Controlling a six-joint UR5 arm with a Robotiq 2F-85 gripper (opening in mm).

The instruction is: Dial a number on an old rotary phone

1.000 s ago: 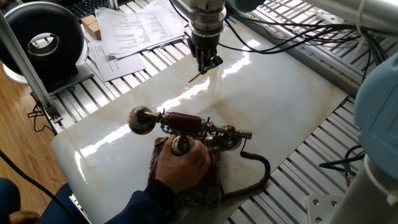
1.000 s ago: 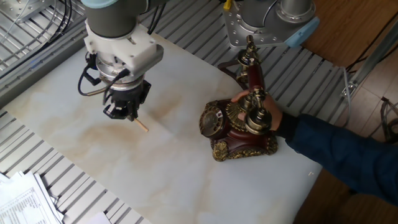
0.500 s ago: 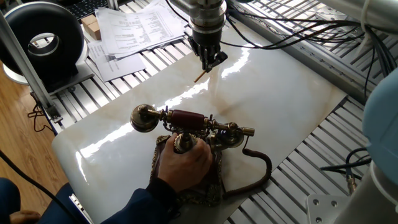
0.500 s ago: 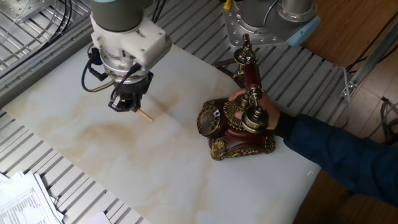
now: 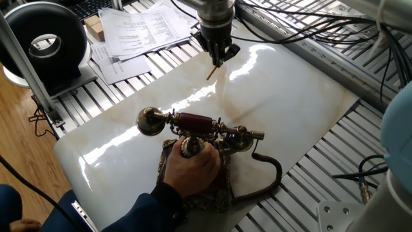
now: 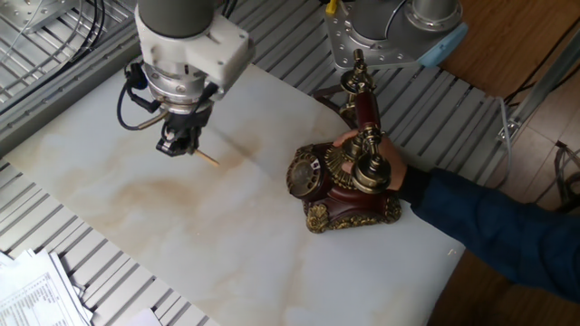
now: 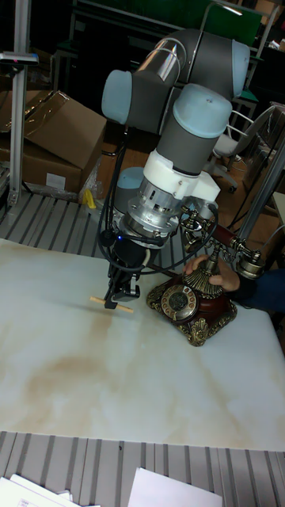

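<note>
Old rotary phone [image 6: 349, 181] sits on the white marble slab [image 6: 181, 235], toward the slab edge nearest the person. Handset [image 5: 193, 122] rests on the cradle; its long axis runs nearly level across the picture, at an angle to the slab's edges, in one fixed view, w/ one round brass end [image 5: 149, 121] sticking out left and the other over the base's right side. In the other fixed view the same axis runs up-and-away toward the arm's mount. Dial face [image 6: 306, 177] is tilted and faces the gripper side; in the tall fixed view the dial [image 7: 179, 302] looks toward the camera. Brown cord [image 5: 267, 177] curls off the base's right side. A person's hand [image 5: 190, 169] grips the phone body from behind the cradle.

Gripper [image 6: 181, 145] hangs above the slab, well apart from the phone, fingers closed tight on a small wooden stick [image 6: 207, 158]; stick end pokes out below, angled toward the phone. In the tall fixed view the stick [image 7: 112, 305] lies near level.

Vs 1 s ago: gripper has moved farther from the phone and up the slab in one fixed view; in the other fixed view it has shifted slightly toward the slab's back edge. Stick grip unchanged. Phone has shifted a little under the hand; handset orientation about the same.
</note>
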